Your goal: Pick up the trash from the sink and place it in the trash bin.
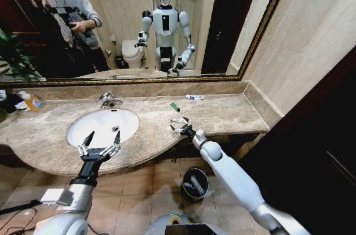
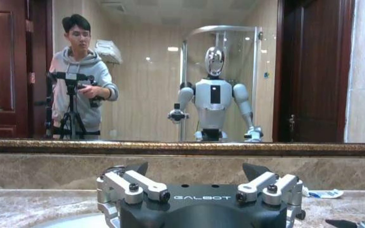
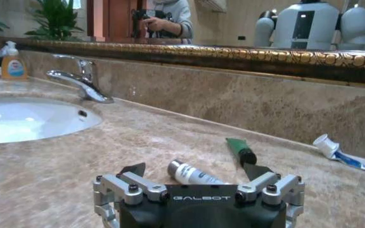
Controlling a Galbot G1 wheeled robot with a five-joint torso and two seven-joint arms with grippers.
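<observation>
Right end effector [image 3: 198,178]: low over the tabletop [image 1: 222,113], fingers spread apart, nothing clamped yet.
White tube [image 3: 192,174]: lies flat between the spread fingers, its grey cap pointing away from the palm.
Green stick [image 3: 239,150]: just beyond the right end effector, near one fingertip but apart from the white tube.
White-and-blue tube [image 3: 350,159]: farther out, against the back wall.
Left end effector [image 1: 99,147]: held over the near rim of the sink [image 1: 103,126], fingers apart and empty.
Bin [image 1: 194,184]: on the floor below the tabletop edge, behind and beneath the right end effector.
Risk, roll: the tube is round and smooth; if one finger meets it first, it probably rolls or squirts out sideways.
Risk, scrape: closing this low may drag the fingertips on the marble.
Risk, nudge: a wide sweep could knock the green stick away.
Risk, drop: the bin is narrow, so a loose grip or early release likely lands the tube on the floor.
</observation>
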